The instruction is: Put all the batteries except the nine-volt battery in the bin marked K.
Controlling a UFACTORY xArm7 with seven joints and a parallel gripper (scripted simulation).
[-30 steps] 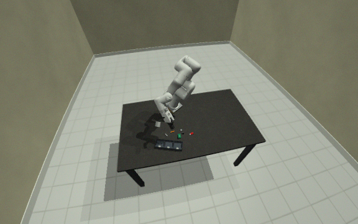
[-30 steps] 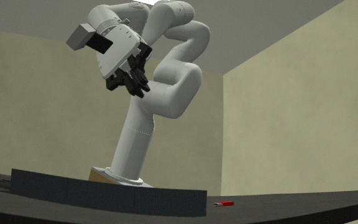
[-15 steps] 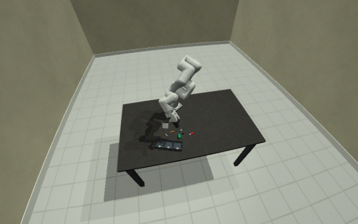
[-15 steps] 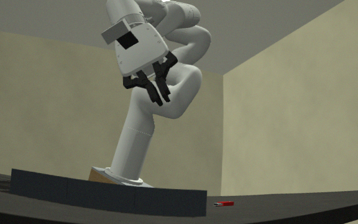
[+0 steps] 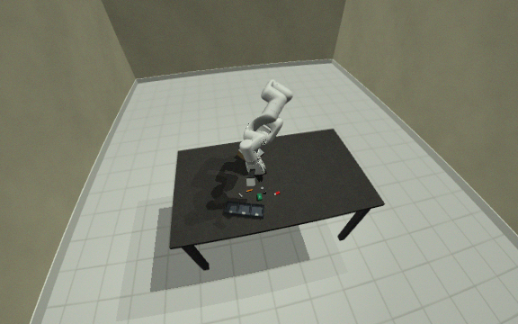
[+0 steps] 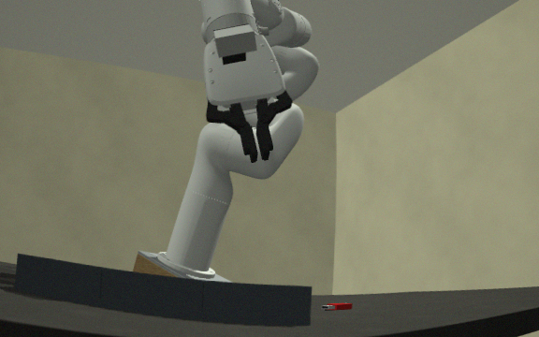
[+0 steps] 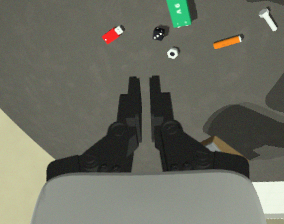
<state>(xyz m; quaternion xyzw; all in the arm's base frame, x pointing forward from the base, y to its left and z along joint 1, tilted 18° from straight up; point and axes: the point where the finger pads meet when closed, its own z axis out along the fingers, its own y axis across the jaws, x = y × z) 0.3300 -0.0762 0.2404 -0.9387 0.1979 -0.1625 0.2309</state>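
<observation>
My gripper [image 7: 145, 90] is slightly open and holds nothing. It hangs well above the table, pointing down; it also shows in the exterior view [image 6: 256, 156] and in the overhead view [image 5: 257, 173]. On the table ahead of it lie an orange cylinder-shaped battery [image 7: 227, 42], a green block [image 7: 179, 10], a small black piece [image 7: 158, 31], a white ring [image 7: 171, 52], a white bolt [image 7: 269, 19] and a red stick with a metal tip [image 7: 113, 34]. The dark blue bin tray [image 5: 244, 210] with three compartments stands nearer the table's front edge. I cannot read its marks.
The arm's base on a wooden wedge [image 6: 150, 265] stands behind the bin tray [image 6: 162, 295]. The red stick [image 6: 337, 306] lies to the right of the tray. The small things sit in a loose row [image 5: 259, 196] between base and tray.
</observation>
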